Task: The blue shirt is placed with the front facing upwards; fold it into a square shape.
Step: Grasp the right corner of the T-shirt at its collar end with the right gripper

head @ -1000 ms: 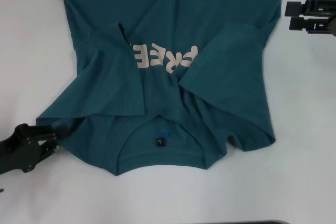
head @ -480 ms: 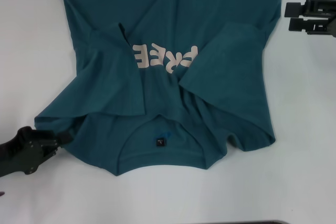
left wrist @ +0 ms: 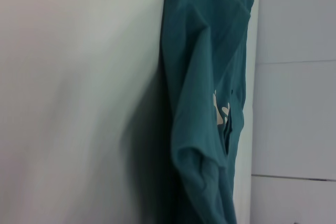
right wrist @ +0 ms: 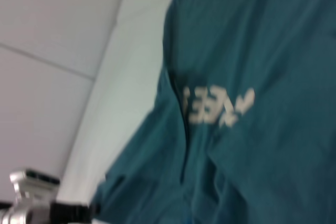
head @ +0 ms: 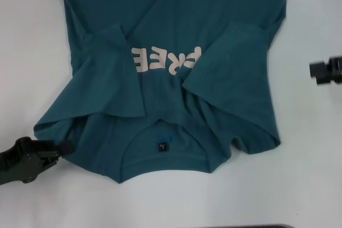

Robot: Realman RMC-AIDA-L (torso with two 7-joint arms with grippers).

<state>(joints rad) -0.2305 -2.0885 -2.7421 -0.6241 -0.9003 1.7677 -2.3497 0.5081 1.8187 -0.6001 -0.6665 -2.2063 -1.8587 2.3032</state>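
The blue shirt [head: 176,73] is lying front-up on the white table [head: 310,174], its collar toward the robot and its hem running off the far edge of the head view. Both short sleeves are lying folded inward over the chest, each covering one end of the pale lettering [head: 166,61], and the small dark neck tag [head: 163,145] is showing inside the collar. The left gripper [head: 64,147] is sitting low at the near left corner of the shirt, its dark fingers pinched closed on the edge of the fabric at the shoulder. The left wrist view is looking along the shirt [left wrist: 205,103] as a rumpled teal ridge on the tabletop, with a sliver of the lettering showing. The right gripper [head: 314,71] is hanging at the right edge of the head view, well apart from the shirt; whether its fingers are spread or closed cannot be told. The right wrist view is showing the shirt [right wrist: 252,103] with its lettering.
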